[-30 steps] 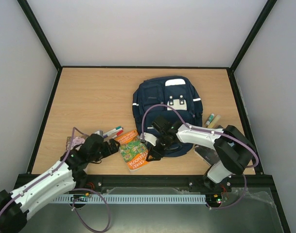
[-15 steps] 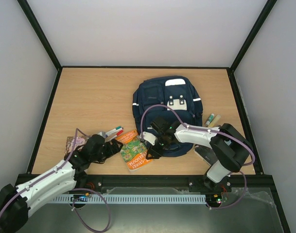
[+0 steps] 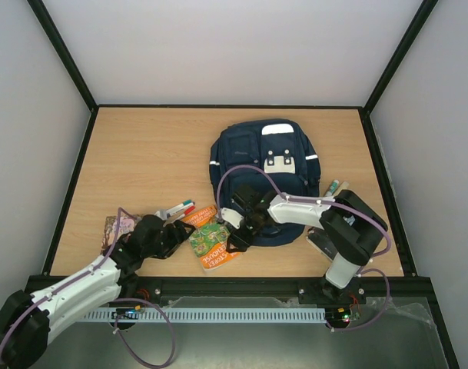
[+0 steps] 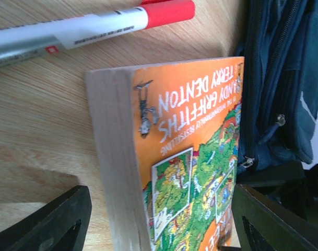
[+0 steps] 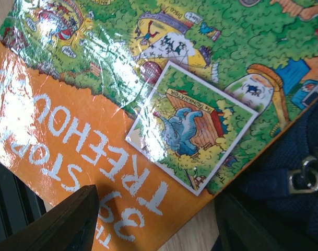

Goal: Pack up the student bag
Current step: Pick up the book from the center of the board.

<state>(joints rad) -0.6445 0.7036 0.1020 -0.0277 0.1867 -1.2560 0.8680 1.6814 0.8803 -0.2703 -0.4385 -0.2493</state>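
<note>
While low over book (image 3: pixel 210 242), L gripper (image 4: pixel 161 214) astride it, R gripper (image 5: pixel 153 214) above, jaws apart.

I look down on a light wood-grain table (image 3: pixel 141 154), boxed in by plain white walls (image 3: pixel 234 46) at the back and on both sides. Black frame bars (image 3: pixel 64 54) trace the corners and the table's edges. The light is soft and even, and a slotted white strip (image 3: pixel 234 314) runs along the near side.
</note>
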